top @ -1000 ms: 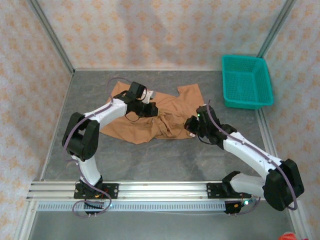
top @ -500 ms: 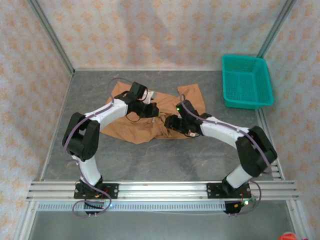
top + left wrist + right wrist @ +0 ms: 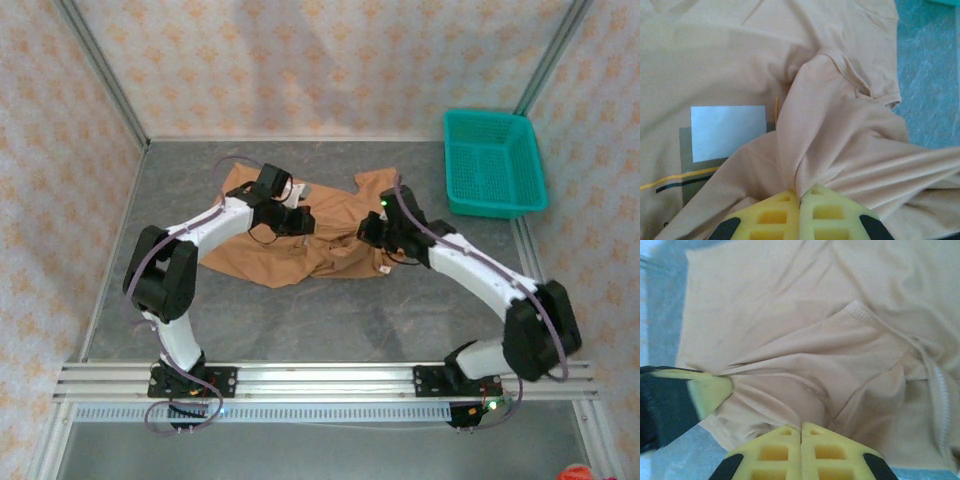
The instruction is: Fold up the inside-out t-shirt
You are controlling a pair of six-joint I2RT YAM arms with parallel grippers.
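Broadly, the inside-out t-shirt lies on the grey bench a little above the middle of the overhead frame. Its long axis runs left to right, with the right end tipped slightly toward the upper right, where a flap of cloth points at the teal basket. The left part lies fairly flat. The middle is gathered into creased ridges between the two arms, and a small white label shows at the lower right edge. The left claw sits over the shirt's upper middle, clenched on a pinched fold of the tan cloth; its wrist view shows the fold rising straight out of the closed yellow fingertips, with a pale printed rectangle to the left and a hemmed sleeve to the upper right. The right claw is over the shirt's right part, its tips pressed together with a crease of cloth running into them.
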